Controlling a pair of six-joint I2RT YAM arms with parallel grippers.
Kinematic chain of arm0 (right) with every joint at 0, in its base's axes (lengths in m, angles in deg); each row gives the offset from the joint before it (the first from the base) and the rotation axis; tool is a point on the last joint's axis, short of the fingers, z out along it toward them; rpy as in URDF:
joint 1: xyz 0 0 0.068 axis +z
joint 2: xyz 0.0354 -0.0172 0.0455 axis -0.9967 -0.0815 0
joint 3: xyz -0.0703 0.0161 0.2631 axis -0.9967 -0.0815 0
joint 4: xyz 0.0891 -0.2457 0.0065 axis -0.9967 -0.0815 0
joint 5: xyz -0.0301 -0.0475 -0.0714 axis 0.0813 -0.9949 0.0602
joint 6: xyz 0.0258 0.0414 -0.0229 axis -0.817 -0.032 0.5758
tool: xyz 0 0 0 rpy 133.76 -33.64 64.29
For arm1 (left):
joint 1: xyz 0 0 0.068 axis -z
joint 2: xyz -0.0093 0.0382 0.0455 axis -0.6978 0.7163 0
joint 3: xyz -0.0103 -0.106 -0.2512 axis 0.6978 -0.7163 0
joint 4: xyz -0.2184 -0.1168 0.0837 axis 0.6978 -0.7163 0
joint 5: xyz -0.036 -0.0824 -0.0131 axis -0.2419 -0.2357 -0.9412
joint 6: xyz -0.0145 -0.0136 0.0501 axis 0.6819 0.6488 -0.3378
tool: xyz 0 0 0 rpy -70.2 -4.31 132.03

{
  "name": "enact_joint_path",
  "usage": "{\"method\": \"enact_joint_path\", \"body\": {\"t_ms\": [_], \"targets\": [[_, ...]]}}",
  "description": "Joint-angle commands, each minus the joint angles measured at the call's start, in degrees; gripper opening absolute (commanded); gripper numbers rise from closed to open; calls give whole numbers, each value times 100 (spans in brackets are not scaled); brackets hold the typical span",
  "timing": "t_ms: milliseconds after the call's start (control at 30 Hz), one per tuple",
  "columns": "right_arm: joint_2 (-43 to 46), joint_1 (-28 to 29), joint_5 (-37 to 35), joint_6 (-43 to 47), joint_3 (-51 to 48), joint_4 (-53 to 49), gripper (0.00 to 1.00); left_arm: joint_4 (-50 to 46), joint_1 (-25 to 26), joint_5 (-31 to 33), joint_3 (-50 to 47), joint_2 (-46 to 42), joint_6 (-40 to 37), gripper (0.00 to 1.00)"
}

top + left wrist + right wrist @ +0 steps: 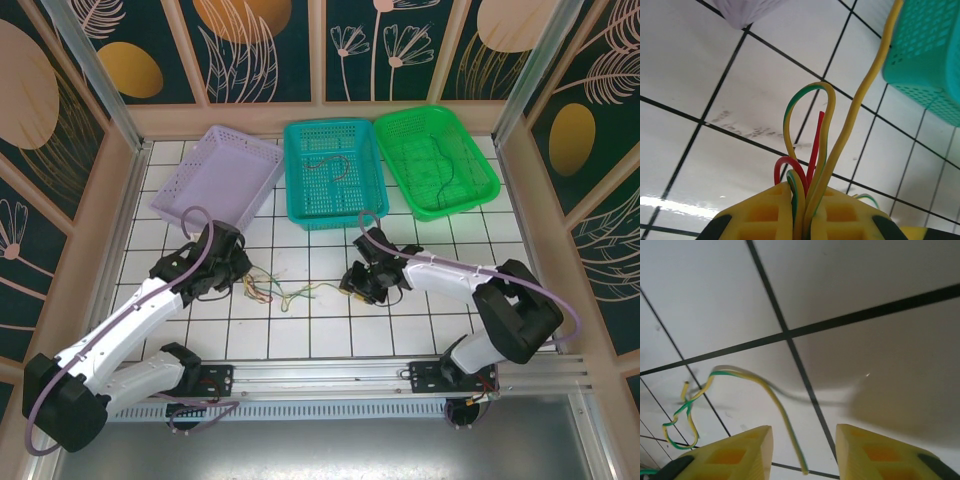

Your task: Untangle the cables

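Separating cables (818, 130) clenched in the left gripper (802, 200), the spread right gripper (804, 440) next needed to pinch the green-yellow wire (776, 405).

On the table (330, 335), at its far edge, stand the left basket (215, 175), middle basket (330, 175) and right basket (437, 160). The cables (285, 297) lie before the middle basket, between my left gripper (243, 283) and right gripper (350, 287).

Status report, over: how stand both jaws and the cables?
Left gripper: jaws shut on cables. Right gripper: jaws open, yellow-green cable end loose between them. Tangle lies between both grippers.
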Motion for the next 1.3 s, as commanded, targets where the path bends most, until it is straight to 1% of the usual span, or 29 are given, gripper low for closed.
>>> {"method": "enact_joint_path", "body": {"t_ms": [0,233,433,500,567,633,733,900,967,1067,1200,1233,1267], "targets": [[-34,21,279,-159,-260,547,33,-241,0,191,-83,-113,-273,0],[-180,7,401,-399,-395,1053,21,-187,0,25,-194,-72,-405,0],[-262,3,568,-624,-366,1301,19,-69,0,-53,-269,-37,-413,0],[-233,-5,549,-642,-351,1301,11,-4,-2,-112,-311,-6,-414,0],[-195,-38,473,-617,-316,1236,0,79,-5,-190,-358,23,-419,0],[-75,-74,324,-545,-253,1125,0,190,-1,-290,-419,34,-419,0],[250,-102,-164,-142,92,700,0,434,-5,-494,-496,83,-413,0],[928,-138,-1146,876,1036,-498,0,1202,0,-955,-574,389,-254,0],[1121,-212,-1306,1201,1347,-851,0,1564,-7,-1099,-597,566,-133,0],[1445,-336,-1477,1578,1752,-1110,0,2111,9,-1235,-609,901,65,0],[1746,-446,-1706,2198,2208,-1222,0,2703,9,-1205,-425,1483,192,0],[1787,-454,-1715,2323,2262,-1223,0,2823,8,-1189,-377,1638,193,1],[1824,-479,-1836,2441,2295,-1225,0,2985,9,-1190,-315,1822,187,6]]}}
